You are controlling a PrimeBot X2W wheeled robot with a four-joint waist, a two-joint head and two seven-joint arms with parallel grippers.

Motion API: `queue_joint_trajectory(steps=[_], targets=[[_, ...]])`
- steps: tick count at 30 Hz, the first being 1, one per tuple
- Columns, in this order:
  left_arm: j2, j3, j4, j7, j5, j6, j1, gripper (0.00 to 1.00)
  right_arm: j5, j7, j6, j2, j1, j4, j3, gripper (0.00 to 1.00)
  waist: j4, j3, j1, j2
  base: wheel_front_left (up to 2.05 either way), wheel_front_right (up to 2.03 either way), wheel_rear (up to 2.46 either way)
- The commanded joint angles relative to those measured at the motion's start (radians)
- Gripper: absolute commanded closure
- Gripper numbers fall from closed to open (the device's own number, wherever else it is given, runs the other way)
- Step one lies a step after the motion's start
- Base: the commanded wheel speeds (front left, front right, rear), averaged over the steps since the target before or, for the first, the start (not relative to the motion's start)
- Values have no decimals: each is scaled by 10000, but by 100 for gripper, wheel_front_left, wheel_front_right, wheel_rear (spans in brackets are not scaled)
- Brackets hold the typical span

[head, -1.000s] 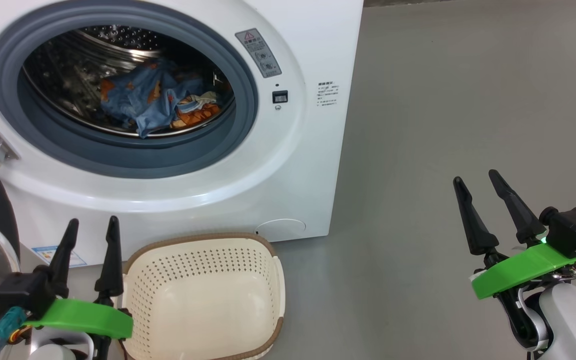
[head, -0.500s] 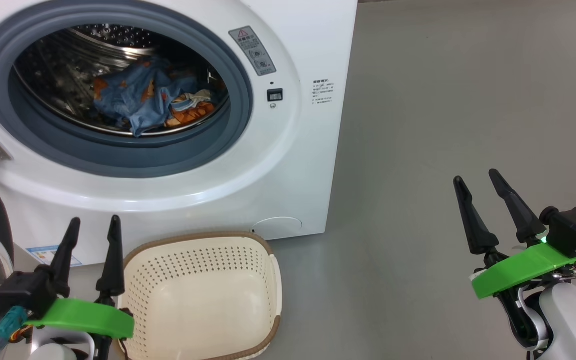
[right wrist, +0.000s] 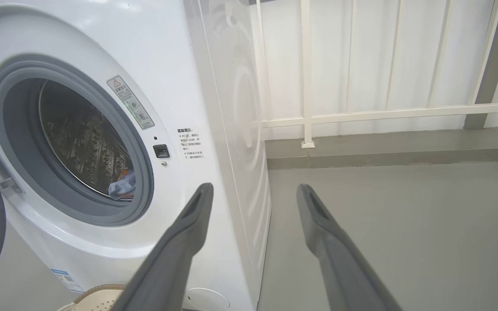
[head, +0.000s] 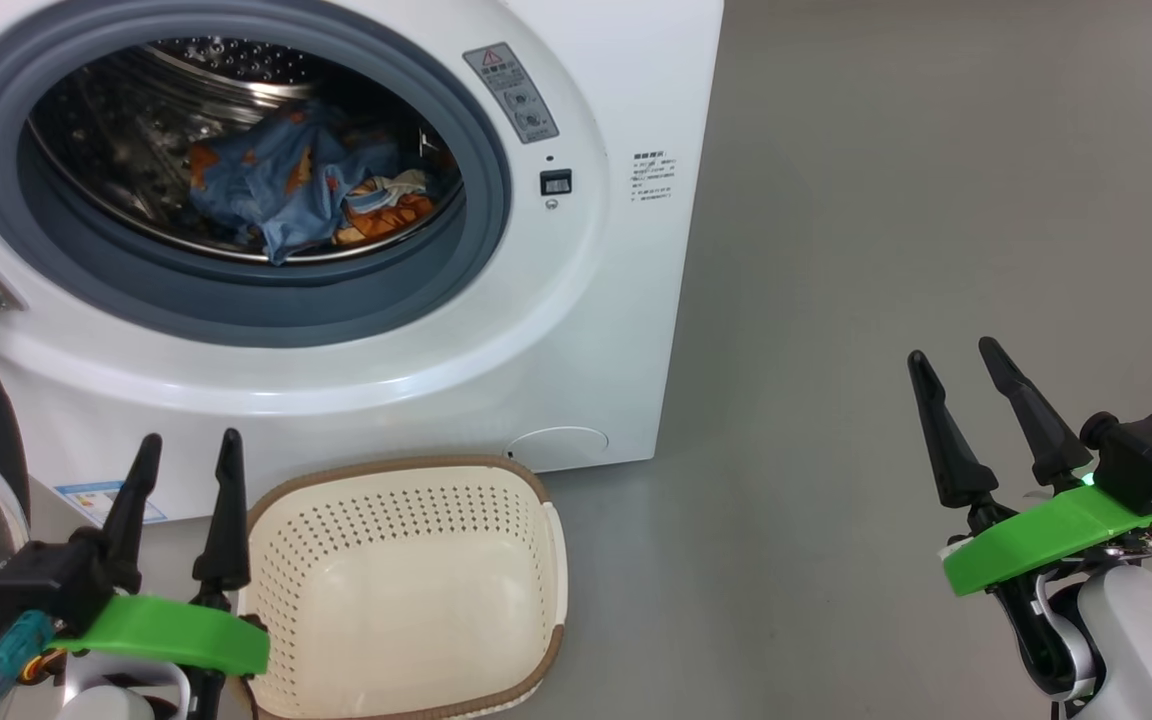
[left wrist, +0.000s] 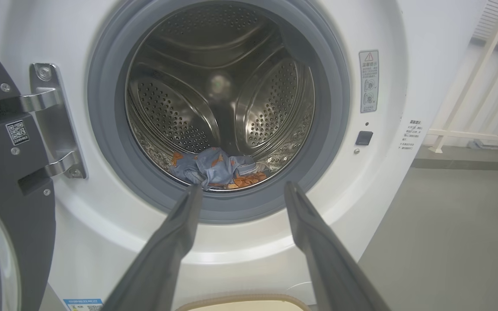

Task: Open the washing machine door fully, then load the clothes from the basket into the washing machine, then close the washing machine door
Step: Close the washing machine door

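With the clothes [head: 306, 195] in the drum ahead and the basket [head: 548, 560] beside my left gripper [head: 189, 438] empty, it and my right gripper [head: 952, 352] gape, holding nothing, and only the door [left wrist: 7, 207] to its left needs closing.

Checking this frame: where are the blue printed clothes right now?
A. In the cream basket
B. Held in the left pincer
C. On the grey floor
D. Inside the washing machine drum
D: the clothes lie at the bottom of the drum of the washing machine, while the basket in front of it is empty.
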Motion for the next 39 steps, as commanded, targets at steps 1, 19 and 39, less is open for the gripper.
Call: queue_joint_trajectory(steps=[1, 19, 39], targets=[[273, 349, -211, -56, -88, 0, -369, 0, 22, -80, 44, -84, 20, -234, 99, 0, 11, 12, 0, -1, -20, 20, 0], [301, 349, -257, -61, -152, -56, -357, 0, 8, -80, 44, 6, 30, -196, 50, 0, -15, -20, 0, -1, -131, 118, 13], [296, 291, -201, -63, -161, 3, -346, 0, 21, -80, 44, 10, 66, -179, 56, 0, -25, -76, 0, -1, -22, 22, 0]])
